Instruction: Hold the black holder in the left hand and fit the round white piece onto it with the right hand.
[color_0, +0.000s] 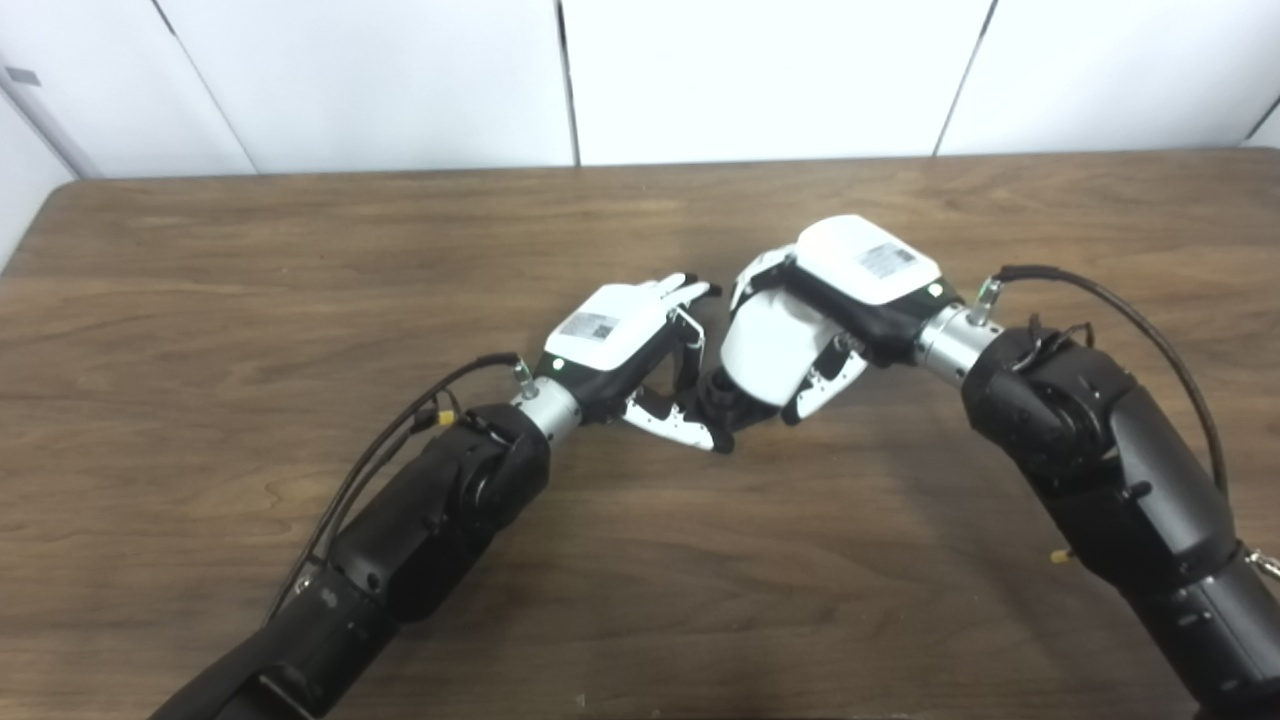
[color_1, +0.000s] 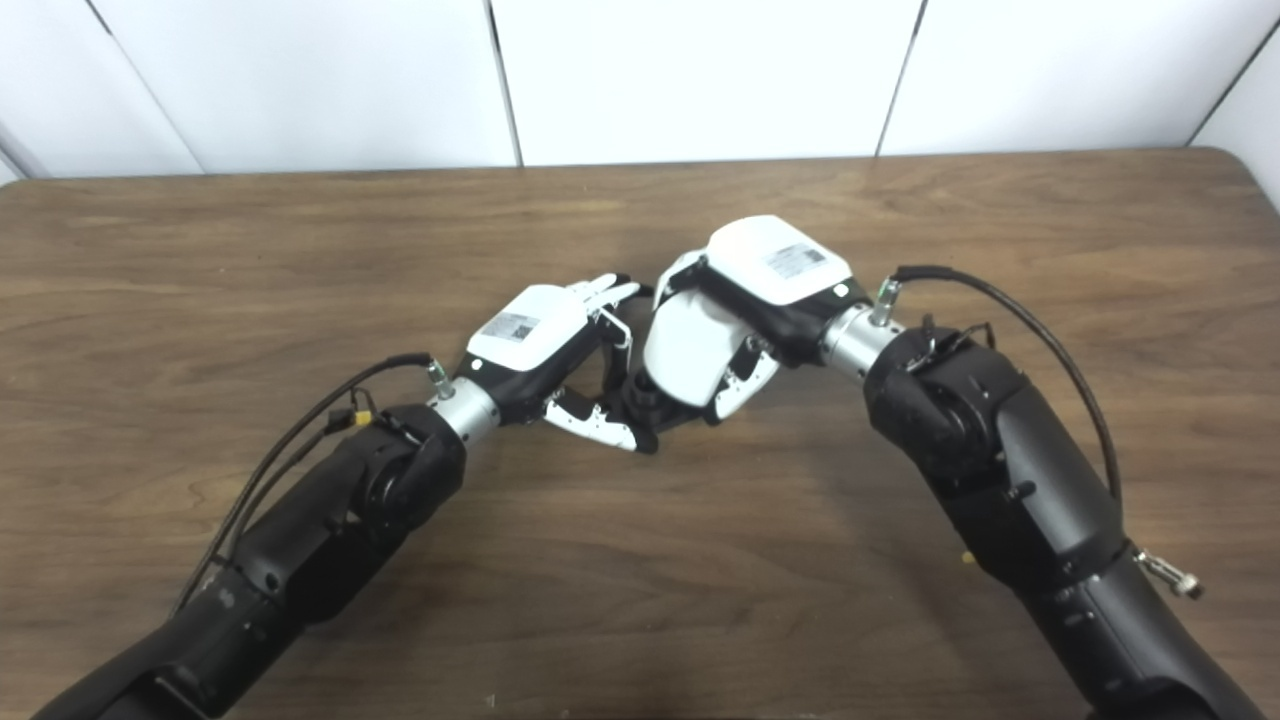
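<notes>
Left eye view puts the left hand (color_0: 625, 345) just left of the table's middle, its arm coming up from the lower-left corner, palm turned inward and fingers (color_0: 685, 292) curled around a dark part at its inner side. That dark part appears to be the black holder (color_0: 722, 398), gripped between the thumb below and the fingers above; only a small stub of it shows in the gap between the two hands, so its shape cannot be made out. Holding it raised and tilted toward the other hand seems meant to present its open end for the fitting. Touching it from the right is the round white piece (color_0: 768, 345), a smooth pale body pressed against the holder's end and clasped by the right hand (color_0: 850, 285), whose fingers wrap over it from above while the thumb supports it underneath. The right wrist is bent downward and leftward, which lines the piece up with the holder. Whether the piece is already seated or only resting against the holder cannot be told, since both hands cover the joint. Around them the wooden table (color_0: 250, 300) shows nothing else, with white wall panels (color_0: 760, 70) behind; the only obstruction is the fingers themselves, crowding the meeting point.
</notes>
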